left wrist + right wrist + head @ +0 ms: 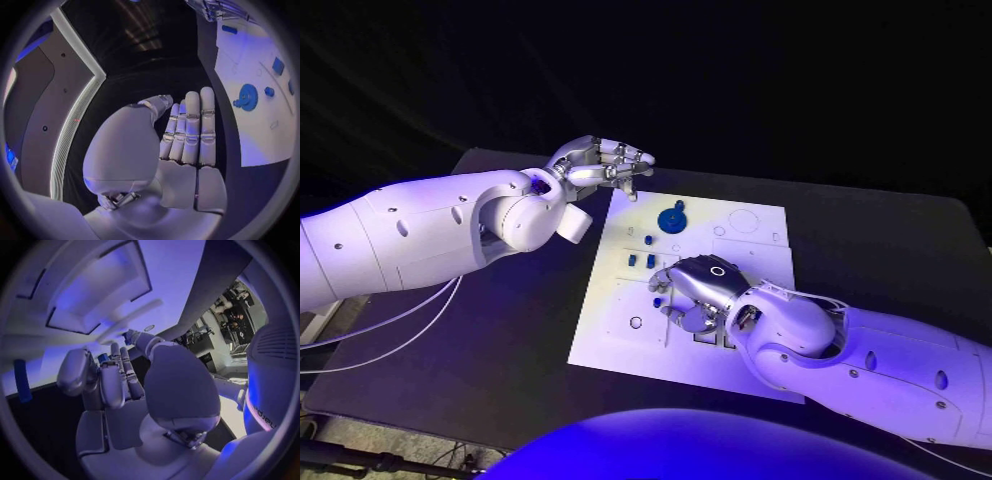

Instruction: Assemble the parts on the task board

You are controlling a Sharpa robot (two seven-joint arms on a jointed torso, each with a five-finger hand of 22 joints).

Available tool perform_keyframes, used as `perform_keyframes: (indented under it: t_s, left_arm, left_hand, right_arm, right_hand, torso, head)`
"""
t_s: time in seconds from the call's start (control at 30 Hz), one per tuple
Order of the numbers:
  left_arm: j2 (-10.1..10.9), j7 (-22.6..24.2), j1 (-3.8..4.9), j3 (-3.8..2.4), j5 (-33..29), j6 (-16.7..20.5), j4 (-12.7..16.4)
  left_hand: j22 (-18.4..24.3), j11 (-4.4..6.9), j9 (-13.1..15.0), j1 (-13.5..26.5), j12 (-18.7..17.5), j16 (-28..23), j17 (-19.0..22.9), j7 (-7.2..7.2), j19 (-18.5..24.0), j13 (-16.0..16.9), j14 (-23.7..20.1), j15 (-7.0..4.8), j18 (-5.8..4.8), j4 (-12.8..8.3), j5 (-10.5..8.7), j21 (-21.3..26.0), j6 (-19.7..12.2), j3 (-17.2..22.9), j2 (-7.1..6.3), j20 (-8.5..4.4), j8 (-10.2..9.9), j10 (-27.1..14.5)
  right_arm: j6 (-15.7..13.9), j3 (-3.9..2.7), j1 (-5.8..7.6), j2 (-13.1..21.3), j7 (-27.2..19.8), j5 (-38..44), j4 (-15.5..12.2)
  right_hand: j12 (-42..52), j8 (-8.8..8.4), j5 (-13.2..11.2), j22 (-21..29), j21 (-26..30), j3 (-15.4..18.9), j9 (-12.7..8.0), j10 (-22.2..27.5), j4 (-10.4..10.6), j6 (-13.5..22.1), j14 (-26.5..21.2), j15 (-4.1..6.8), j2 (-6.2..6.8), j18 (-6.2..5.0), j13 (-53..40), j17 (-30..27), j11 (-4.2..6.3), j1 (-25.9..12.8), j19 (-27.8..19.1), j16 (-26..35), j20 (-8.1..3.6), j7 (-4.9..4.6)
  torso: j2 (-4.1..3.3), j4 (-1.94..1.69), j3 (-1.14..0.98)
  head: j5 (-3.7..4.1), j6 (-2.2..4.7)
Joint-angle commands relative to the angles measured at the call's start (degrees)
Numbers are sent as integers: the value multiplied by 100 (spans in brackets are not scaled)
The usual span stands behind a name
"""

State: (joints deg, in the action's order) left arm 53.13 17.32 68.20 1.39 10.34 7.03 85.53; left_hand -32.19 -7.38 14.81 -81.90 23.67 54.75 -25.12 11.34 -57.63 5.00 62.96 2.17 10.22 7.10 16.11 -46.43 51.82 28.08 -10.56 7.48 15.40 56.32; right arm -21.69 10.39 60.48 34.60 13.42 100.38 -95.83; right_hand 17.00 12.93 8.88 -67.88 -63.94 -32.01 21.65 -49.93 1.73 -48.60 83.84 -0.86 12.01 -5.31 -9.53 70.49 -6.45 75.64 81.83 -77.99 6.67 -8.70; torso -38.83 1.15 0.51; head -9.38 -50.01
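The right hand (697, 290) is hovering low over the middle of the task board (747, 370), fingers curling down over the small blue parts (643, 262) just to its left; whether they're pinching one, can't tell. The left hand (596, 165) is sitting off the board's upper-left corner, fingers straight and together, holding nothing. The blue gear (674, 219) is lying between them, arguably nearer the left hand.

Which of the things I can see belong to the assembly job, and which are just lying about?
Job: task board; blue gear; small blue parts; right hand over the board; left hand beyond the board's far corner.
Lying about: black table; cables by the left arm.
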Motion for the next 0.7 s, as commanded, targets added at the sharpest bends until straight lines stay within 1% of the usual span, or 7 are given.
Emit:
perform_keyframes:
  t_s: [0.03, 0.3, 0.47, 0.57, 0.6, 0.67, 0.7]
  left_arm:
    - [3, -3, 6, -4, -5, -111, -2]
    - [36, -26, 6, -4, -1, -150, -23]
    - [72, -25, 6, -4, 2, -154, -50]
    - [85, -24, 6, -4, 3, -153, -56]
    - [88, -27, 6, -4, 3, -154, -55]
    - [90, -32, 6, -4, 5, -157, -54]
    - [90, -34, 6, -4, 7, -157, -53]
  left_hand:
    - [6, 1, -3, 32, -20, -14, 8, 18, -37, -5, 14, 43, 30, -10, 3, 26, -32, -39, 4, 20, -38, -20]
    - [10, 0, -3, 37, -20, -15, 9, 18, -37, -6, 10, 45, 30, -7, 2, 31, -36, -43, 5, 22, -43, -25]
    - [10, 0, -3, 37, -20, -15, 9, 18, -37, -6, 10, 45, 30, -7, 2, 31, -36, -43, 5, 22, -43, -25]
    - [10, 0, -3, 37, -20, -15, 9, 18, -37, -6, 10, 45, 30, -7, 2, 31, -36, -43, 5, 22, -43, -25]
    - [10, 0, -3, 37, -20, -15, 9, 18, -37, -6, 10, 45, 30, -7, 2, 31, -36, -43, 5, 22, -43, -25]
    - [10, 0, -3, 37, -20, -15, 9, 18, -37, -6, 10, 45, 30, -7, 2, 31, -36, -43, 5, 22, -43, -25]
    - [10, 0, -3, 37, -20, -15, 9, 18, -37, -6, 10, 45, 30, -7, 2, 31, -36, -43, 5, 22, -43, -25]
  right_arm:
    - [-280, -4, 9, 111, 66, 90, -126]
    - [-412, -76, 137, 633, 106, -7, -561]
    - [-348, -126, 379, 1092, 72, -428, -760]
    - [-195, -141, 536, 1316, 47, -671, -738]
    - [-29, -147, 589, 1384, 71, -711, -707]
    - [262, -154, 668, 1461, 117, -710, -612]
    - [375, -156, 692, 1483, 136, -690, -570]
  right_hand:
    - [45, -26, -1, 19, 22, 32, -1, 45, 5, 30, 113, -39, 36, -54, -13, -28, -1, -2, -51, 30, -7, -13]
    - [223, 10, 28, 8, 16, 97, 28, 74, 43, -54, 116, -28, 21, -50, -71, -34, 15, -10, -34, 24, -13, -15]
    - [336, 16, 37, -17, -13, 130, 38, 66, 89, -79, 135, -16, 4, -42, -104, -5, 28, -33, -10, -4, -23, -44]
    - [368, -3, 35, -4, 3, 153, 33, 95, 111, -53, 136, -14, 14, -45, -107, -18, 28, -48, -8, 1, -26, -59]
    - [381, -34, 35, 73, 97, 183, 25, 175, 126, -8, 118, -16, 31, -61, -97, -87, 21, -48, -33, 43, -25, -67]
    - [354, -158, 20, 432, 546, 408, -2, 535, 232, 204, 4, -53, 68, -141, -22, -385, -24, -95, -178, 243, -1, 38]
    - [373, -187, 35, 521, 655, 515, -3, 617, 255, 249, -12, -63, 61, -159, 2, -437, -38, -63, -203, 275, 10, 33]
  torso:
    - [2, 1, 0]
    - [-1, 1, 0]
    - [4, 4, 0]
    - [9, 6, 3]
    - [8, 6, 2]
    - [7, 7, -1]
    - [6, 9, 0]
  head:
    - [7, 1]
    - [17, 16]
    - [54, 45]
    - [76, 60]
    - [78, 65]
    - [98, 99]
    - [106, 113]
